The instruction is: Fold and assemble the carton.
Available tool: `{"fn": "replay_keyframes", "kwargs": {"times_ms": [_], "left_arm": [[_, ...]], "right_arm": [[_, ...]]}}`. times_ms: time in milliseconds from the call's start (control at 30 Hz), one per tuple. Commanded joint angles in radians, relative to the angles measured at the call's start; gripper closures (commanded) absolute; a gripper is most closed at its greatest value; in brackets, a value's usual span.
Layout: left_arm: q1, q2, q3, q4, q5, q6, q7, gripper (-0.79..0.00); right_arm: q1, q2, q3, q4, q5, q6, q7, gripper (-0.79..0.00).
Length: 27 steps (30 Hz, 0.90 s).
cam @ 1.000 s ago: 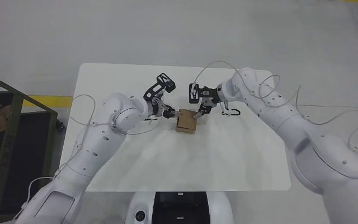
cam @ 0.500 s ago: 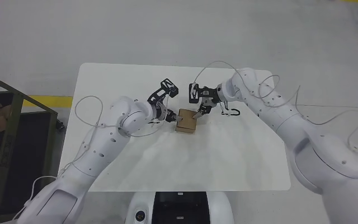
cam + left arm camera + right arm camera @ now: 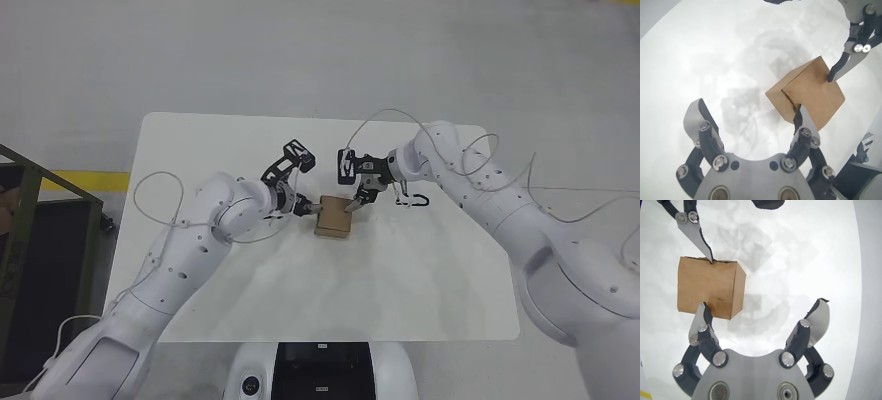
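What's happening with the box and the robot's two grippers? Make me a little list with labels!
carton: brown, box-shaped, sitting on the white table
left gripper: open, one fingertip touching a carton edge
right gripper: open, one fingertip touching the opposite side
held: nothing is clamped; the carton sits between the two touching fingertips

Carton [image 3: 811, 93] matt brown cardboard, rough torn edge; table [image 3: 696, 56] smooth white.

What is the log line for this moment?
carton: box-shaped, on table | left end effector: open, one fingertip touching carton | right end effector: open, one fingertip touching opposite side
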Motion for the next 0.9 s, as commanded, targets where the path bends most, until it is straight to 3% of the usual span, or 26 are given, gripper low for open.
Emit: {"fn": "replay_keyframes", "kwargs": {"times_ms": [0,867], "left_arm": [[-0.006,-0.001,-0.007,0.003,-0.019,0.007,0.005,-0.785],[-0.032,-0.013,0.012,0.036,-0.035,-0.004,-0.014,-0.785]], "right_arm": [[0.0,-0.001,-0.001,0.0,0.0,0.0,-0.001,-0.785],[0.003,-0.004,-0.012,0.007,0.0,0.0,-0.018,-0.785]]}}
